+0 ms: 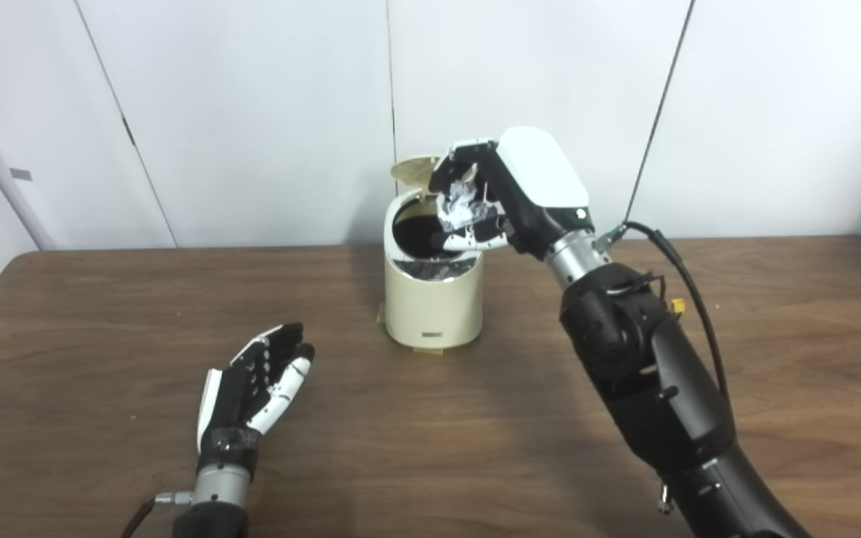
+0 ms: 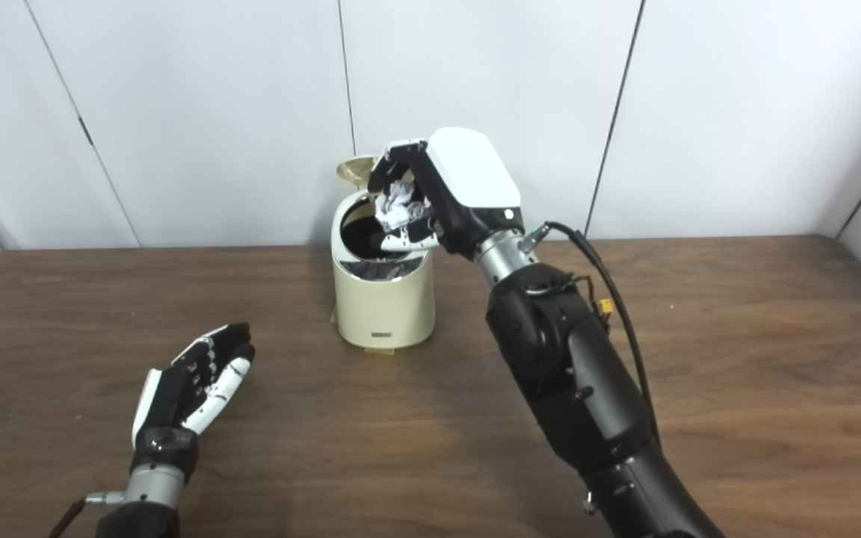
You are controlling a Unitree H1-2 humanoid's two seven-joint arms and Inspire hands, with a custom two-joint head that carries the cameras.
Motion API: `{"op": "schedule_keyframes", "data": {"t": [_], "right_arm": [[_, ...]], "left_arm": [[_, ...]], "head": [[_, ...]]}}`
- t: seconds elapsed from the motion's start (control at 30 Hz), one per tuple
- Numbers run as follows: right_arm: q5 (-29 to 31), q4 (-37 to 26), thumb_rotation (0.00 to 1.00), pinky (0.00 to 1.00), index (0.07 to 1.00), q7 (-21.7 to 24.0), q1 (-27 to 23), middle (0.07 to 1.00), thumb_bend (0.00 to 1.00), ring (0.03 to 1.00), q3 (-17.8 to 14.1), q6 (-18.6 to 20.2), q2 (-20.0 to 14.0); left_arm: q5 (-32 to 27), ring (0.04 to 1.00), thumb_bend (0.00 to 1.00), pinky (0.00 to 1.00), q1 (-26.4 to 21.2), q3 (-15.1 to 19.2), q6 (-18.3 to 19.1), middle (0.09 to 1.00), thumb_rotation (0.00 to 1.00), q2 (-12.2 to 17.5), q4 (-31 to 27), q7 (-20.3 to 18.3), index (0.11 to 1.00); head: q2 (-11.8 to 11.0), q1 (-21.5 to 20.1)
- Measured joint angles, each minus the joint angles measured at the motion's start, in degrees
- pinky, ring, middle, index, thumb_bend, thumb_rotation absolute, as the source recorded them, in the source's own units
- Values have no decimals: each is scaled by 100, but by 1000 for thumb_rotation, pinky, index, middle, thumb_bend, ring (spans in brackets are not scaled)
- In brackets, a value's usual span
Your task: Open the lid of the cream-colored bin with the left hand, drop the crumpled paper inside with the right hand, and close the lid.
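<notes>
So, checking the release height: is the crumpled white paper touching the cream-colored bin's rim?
Cannot tell. In both eye views the paper, held in the right hand, overlaps the bin opening; neither shows a gap or contact.

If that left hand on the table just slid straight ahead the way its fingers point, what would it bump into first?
Probably the cream-colored round bin: the open left hand points up and rightward toward its base, with bare wooden table between. Depth is uncertain; it might pass just left.

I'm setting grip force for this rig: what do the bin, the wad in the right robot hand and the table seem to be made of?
Bin: probably smooth cream plastic, soft even sheen, moulded rounded shape; dark inside.
Wad, held in the right robot hand: white paper, sharp irregular creases.
Table: dark wood-grain top, matte streaks; whether solid wood or laminate cannot be told.
</notes>
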Motion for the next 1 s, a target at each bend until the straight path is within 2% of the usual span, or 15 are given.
{"op": "schedule_keyframes", "data": {"t": [0.07,0.2,0.3,0.4,0.63,0.87,1.0], "right_arm": [[-16,187,0,350,509,-77,-5,524,513,383,27,-49,49],[-25,472,0,347,505,-294,-35,524,514,382,44,-126,120],[-24,653,0,345,505,-450,-71,524,514,382,43,-142,141],[-12,864,0,301,509,-524,-129,520,496,394,47,-149,163],[29,1106,0,293,518,-699,-171,517,493,388,77,-150,328],[74,1332,0,292,516,-894,-284,517,493,390,86,-151,357],[149,1462,0,293,516,-974,-295,523,492,393,90,-159,393]], "left_arm": [[12,820,571,799,0,-3,-24,815,478,-19,4,12,809],[1,836,565,836,0,0,-33,821,471,-22,5,12,810],[-19,825,564,816,2,15,-51,817,465,-19,9,11,810],[-27,821,578,808,3,21,-52,815,480,-19,9,11,812],[-107,813,574,793,7,48,-52,816,445,-22,9,0,814],[-175,801,567,778,8,53,-52,807,440,-19,9,-8,817],[-159,812,568,807,8,51,-52,806,449,-18,8,-1,807]], "head": [[9,0],[9,9],[17,-9],[26,-9],[26,-9],[18,0],[26,-17]]}}
